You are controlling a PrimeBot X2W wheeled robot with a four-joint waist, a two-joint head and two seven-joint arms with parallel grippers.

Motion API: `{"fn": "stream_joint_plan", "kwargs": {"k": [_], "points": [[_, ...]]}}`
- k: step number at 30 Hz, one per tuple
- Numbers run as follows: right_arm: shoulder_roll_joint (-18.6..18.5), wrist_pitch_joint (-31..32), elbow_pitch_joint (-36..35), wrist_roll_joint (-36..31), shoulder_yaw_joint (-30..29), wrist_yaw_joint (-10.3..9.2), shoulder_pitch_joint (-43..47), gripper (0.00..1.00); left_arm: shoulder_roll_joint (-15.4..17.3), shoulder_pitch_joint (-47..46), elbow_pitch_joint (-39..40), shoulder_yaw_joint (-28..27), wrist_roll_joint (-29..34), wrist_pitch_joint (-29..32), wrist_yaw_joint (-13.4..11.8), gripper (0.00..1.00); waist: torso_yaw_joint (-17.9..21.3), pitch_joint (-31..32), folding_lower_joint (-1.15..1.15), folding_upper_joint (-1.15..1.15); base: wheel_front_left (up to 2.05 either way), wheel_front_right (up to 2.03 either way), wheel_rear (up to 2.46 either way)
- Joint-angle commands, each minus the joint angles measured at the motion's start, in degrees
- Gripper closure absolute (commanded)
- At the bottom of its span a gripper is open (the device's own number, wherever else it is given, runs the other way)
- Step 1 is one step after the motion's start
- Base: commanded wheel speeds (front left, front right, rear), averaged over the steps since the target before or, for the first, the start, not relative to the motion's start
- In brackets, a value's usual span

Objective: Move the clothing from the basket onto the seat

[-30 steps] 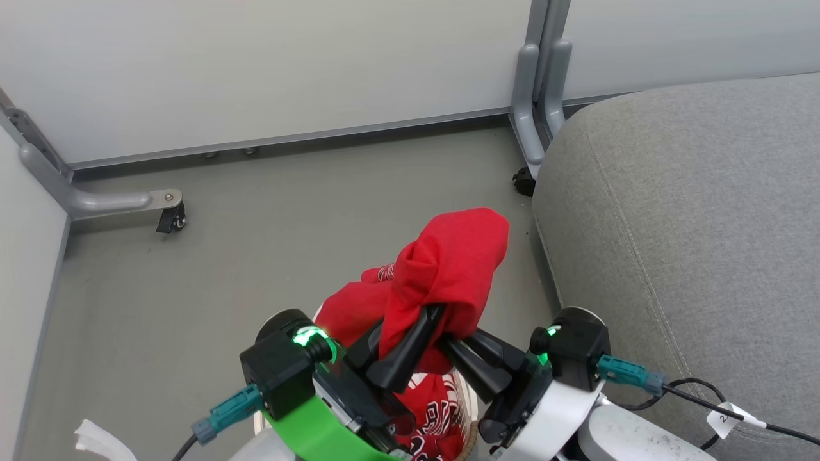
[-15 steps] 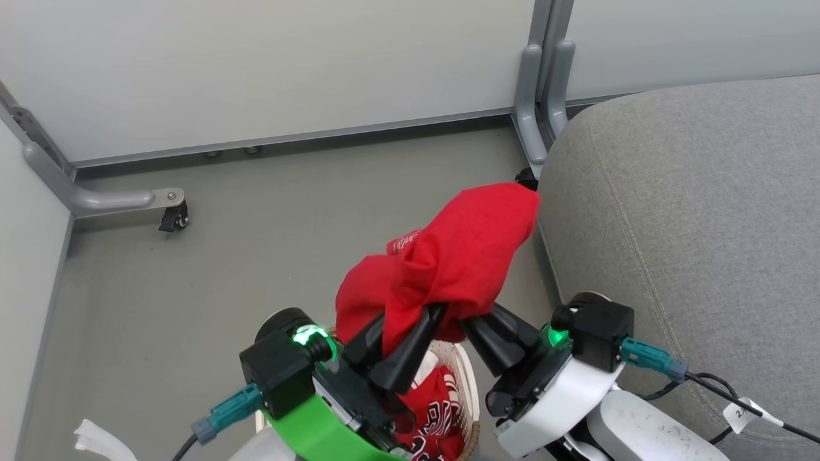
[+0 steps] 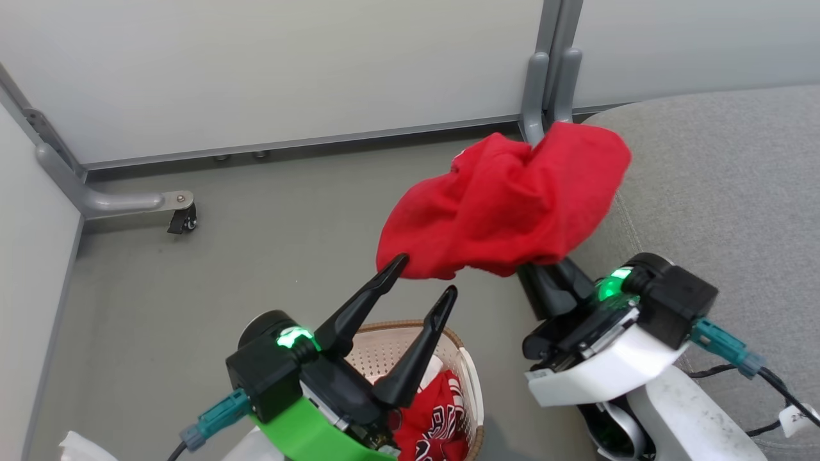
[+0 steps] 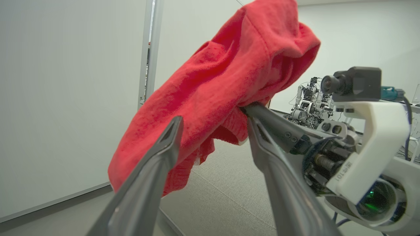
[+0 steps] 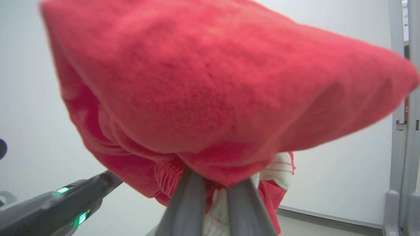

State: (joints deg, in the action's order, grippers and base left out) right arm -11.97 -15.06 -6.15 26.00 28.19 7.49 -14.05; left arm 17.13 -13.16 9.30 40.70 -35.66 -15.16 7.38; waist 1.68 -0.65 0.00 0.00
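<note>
Plain red garment (image 3: pixel 506 205), red jersey (image 3: pixel 435 416) with black-and-white lettering, brown-rimmed cream basket (image 3: pixel 384 352), grey seat (image 3: pixel 717 179)

Matt cloth clothing (image 3: pixel 506 205), perforated plastic basket (image 3: pixel 379 354)

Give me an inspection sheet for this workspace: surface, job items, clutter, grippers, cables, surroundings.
Surface: grey seat, no clothing lying on the part in view.
Job's things: plain red garment held aloft by the seat's corner; jersey in the basket.
Clutter: nothing seen.
Grippers: left gripper open, at the garment's lower edge; right gripper shut on the garment.
Cables: black cable trails from the right wrist over the seat.
Surroundings: grey floor, white partitions on castered feet.
</note>
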Motion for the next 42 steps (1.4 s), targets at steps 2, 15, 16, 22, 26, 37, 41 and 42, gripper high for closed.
{"fn": "stream_joint_plan", "kwargs": {"k": [2, 15, 16, 22, 26, 37, 41, 42], "points": [[0.35, -0.18, -1.12, -1.20, -2.20, 0.00, 1.20, 1.00, 0.44, 1.88, -0.61, -1.33, 0.67, 0.00, 0.16, 0.00, -0.55, 0.24, 0.00, 0.00, 0.00, 0.00, 0.00], [0.63, -0.18, -3.06, -4.10, -13.95, 0.00, 6.07, 1.00, -1.14, 11.81, -9.32, -14.36, 7.96, 0.01, 0.16, 0.00, -3.95, 0.90, 0.00, 0.00, 0.00, 0.00, 0.00], [0.69, -0.18, -3.08, -4.11, -14.53, 0.00, 6.43, 1.00, -1.56, 12.56, -10.13, -15.85, 8.73, 0.00, 0.16, 0.00, -4.11, 0.93, 0.00, 0.00, 0.00, 0.00, 0.00], [1.06, -0.18, -2.71, -4.93, -17.25, 0.00, 8.65, 1.00, -6.00, 17.90, -14.23, -27.15, 13.48, 0.01, 0.16, 0.00, -4.81, 1.10, 0.00, 0.00, 0.00, 0.00, 0.00], [1.36, -0.18, -2.44, -5.15, -18.61, 0.00, 9.79, 1.00, -8.19, 19.97, -15.13, -30.95, 14.44, 0.00, 0.16, 0.00, -4.97, 1.24, 0.00, 0.00, 0.00, 0.00, 0.00], [1.67, -0.18, -1.62, -4.99, -19.04, 0.00, 9.89, 1.00, -10.66, 20.68, -16.15, -33.62, 15.89, 0.00, 0.16, 0.00, -4.23, 1.13, 0.00, 0.00, 0.00, 0.00, 0.00], [1.76, -0.18, -1.75, -4.88, -19.33, 0.00, 9.77, 1.00, -10.60, 20.47, -15.85, -33.65, 15.85, 0.00, 0.16, 0.00, -3.65, 1.06, 0.00, 0.00, 0.00, 0.00, 0.00], [1.69, -0.18, -1.73, -4.85, -19.32, 0.00, 9.73, 1.00, -10.58, 20.51, -15.86, -33.62, 15.77, 0.01, 0.16, 0.00, -3.40, 1.04, 0.00, 0.00, 0.00, 0.00, 0.00]]}}
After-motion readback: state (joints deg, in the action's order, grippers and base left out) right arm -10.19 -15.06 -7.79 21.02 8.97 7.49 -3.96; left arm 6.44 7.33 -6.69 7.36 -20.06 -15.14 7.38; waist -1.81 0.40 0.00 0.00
